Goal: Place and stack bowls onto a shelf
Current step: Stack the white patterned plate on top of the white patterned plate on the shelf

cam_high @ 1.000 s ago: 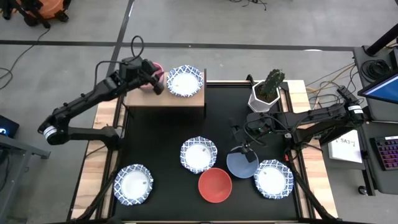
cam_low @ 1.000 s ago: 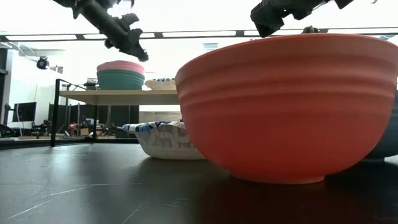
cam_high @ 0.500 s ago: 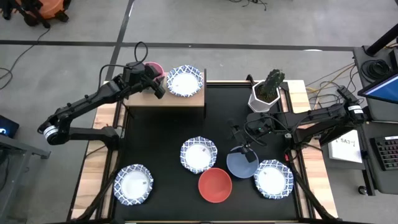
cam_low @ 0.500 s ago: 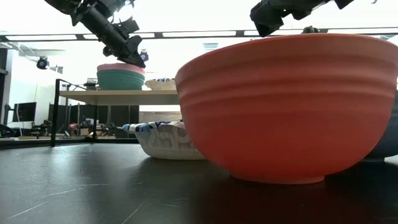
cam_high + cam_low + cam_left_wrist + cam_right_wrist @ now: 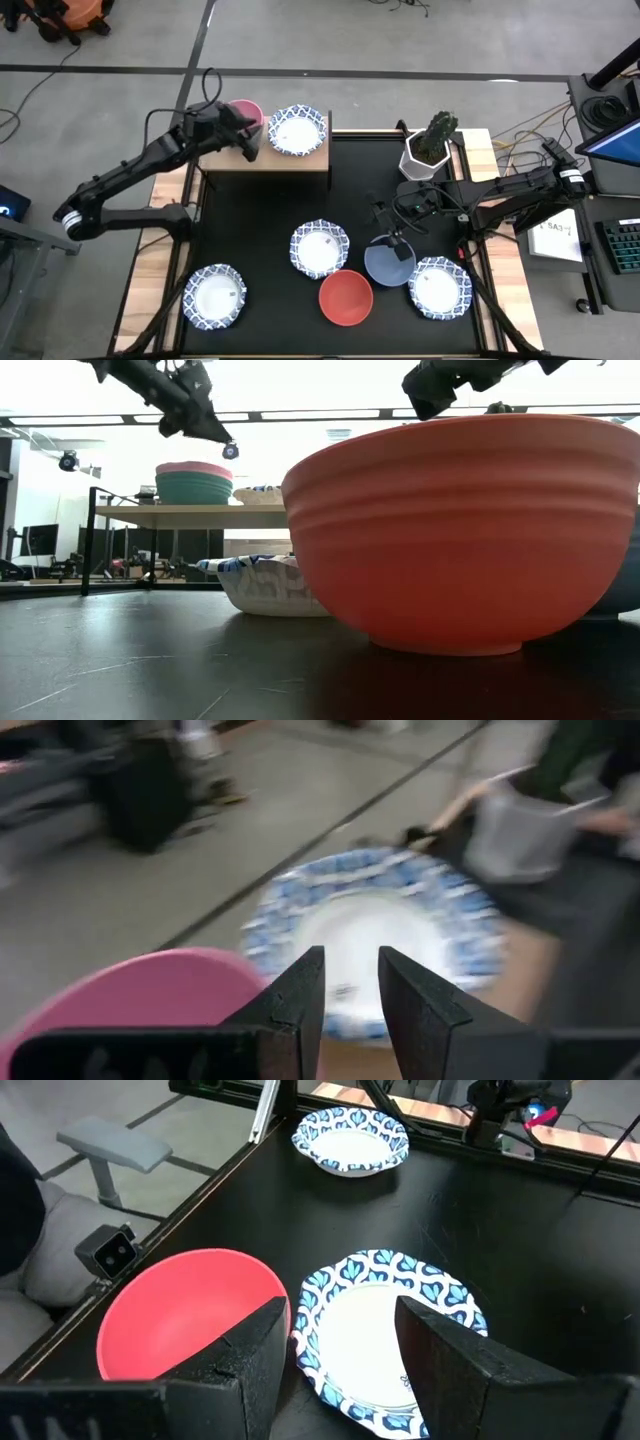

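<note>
The small low shelf with a light wooden top (image 5: 300, 160) stands at the far left corner of the black tabletop (image 5: 260, 215). On its left end the plain pink round bowl (image 5: 244, 109) sits nested in the plain green round bowl (image 5: 194, 488), as the low view shows; a white bowl with a blue patterned rim (image 5: 297, 130) sits on the shelf's right half, just beside them. The left gripper (image 5: 248, 143) hovers above the shelf between the pink bowl and that patterned bowl, its two dark fingers (image 5: 300, 995) a narrow gap apart and holding nothing.

Three more white bowls with blue patterned rims lie on the tabletop: one near the middle (image 5: 320, 248), one at the near left corner (image 5: 214, 296), one toward the near right corner (image 5: 440, 287). The plain red round bowl (image 5: 346, 297) sits at the near edge, just beside the middle patterned bowl. The plain blue round bowl (image 5: 389, 262) lies between the red bowl and the right patterned bowl.

The right gripper (image 5: 385, 215) hangs over the tabletop's right half, above and behind the blue bowl, fingers spread apart and empty. A white hexagonal pot with a green cactus (image 5: 430, 145) stands at the far right corner.
</note>
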